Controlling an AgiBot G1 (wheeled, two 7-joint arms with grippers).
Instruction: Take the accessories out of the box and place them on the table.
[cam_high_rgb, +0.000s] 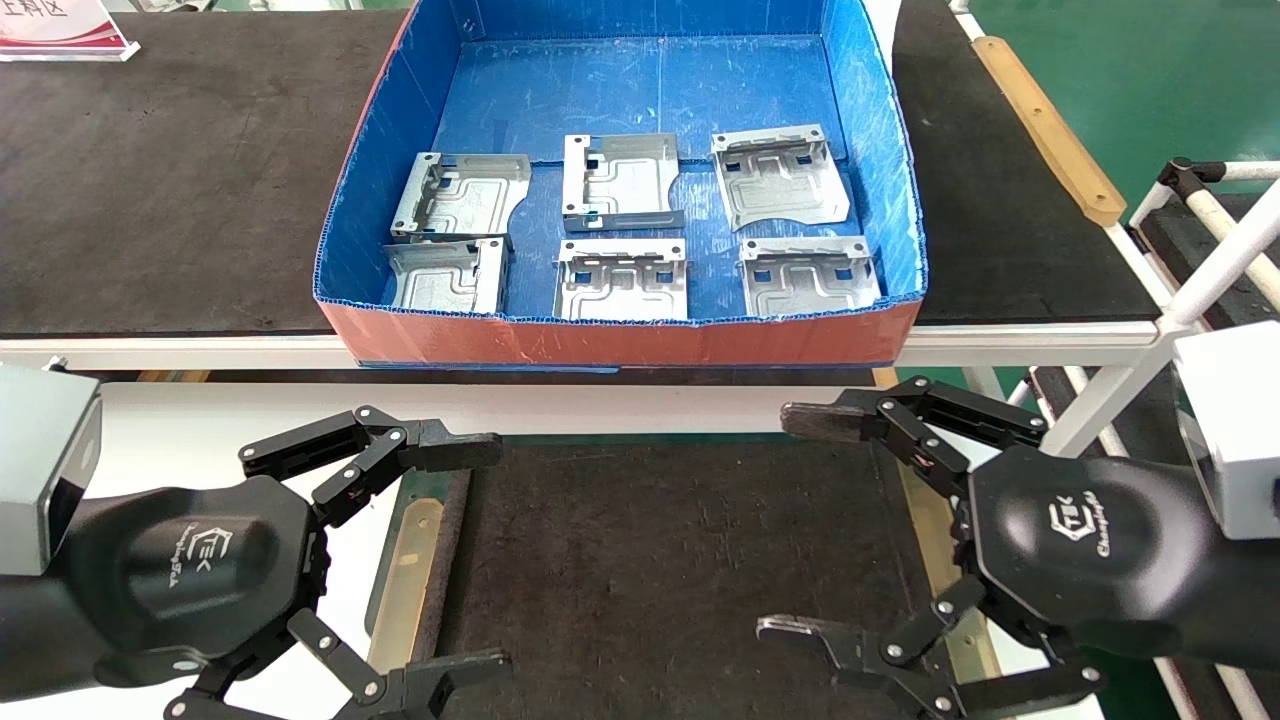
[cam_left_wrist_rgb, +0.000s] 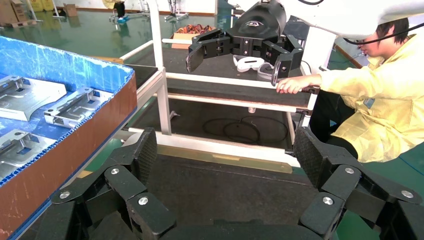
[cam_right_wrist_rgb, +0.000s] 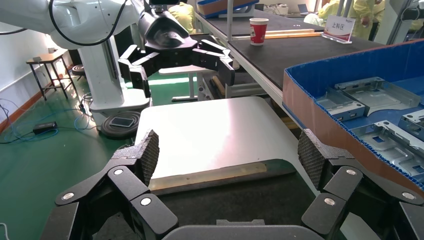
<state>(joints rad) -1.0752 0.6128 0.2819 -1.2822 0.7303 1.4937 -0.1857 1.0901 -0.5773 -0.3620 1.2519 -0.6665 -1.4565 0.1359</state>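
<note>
Several silver stamped plates lie in two rows inside the box (cam_high_rgb: 620, 340), blue inside and orange-red outside: one is at the back left (cam_high_rgb: 462, 193), one at the back middle (cam_high_rgb: 620, 180), one at the front right (cam_high_rgb: 806, 276). Some plates show in the left wrist view (cam_left_wrist_rgb: 25, 95) and the right wrist view (cam_right_wrist_rgb: 372, 95). My left gripper (cam_high_rgb: 470, 555) is open and empty over the left side of the table's dark felt mat (cam_high_rgb: 640, 560). My right gripper (cam_high_rgb: 800, 525) is open and empty over the mat's right side. Both hang in front of the box.
The box rests on a dark-topped bench (cam_high_rgb: 180, 180) with a white front rail. Tan wooden strips (cam_high_rgb: 405, 580) edge the mat. A white tube frame (cam_high_rgb: 1200, 270) stands at the right. A person in yellow (cam_left_wrist_rgb: 380, 95) sits beyond the table. A paper cup (cam_right_wrist_rgb: 258, 31) stands on the bench.
</note>
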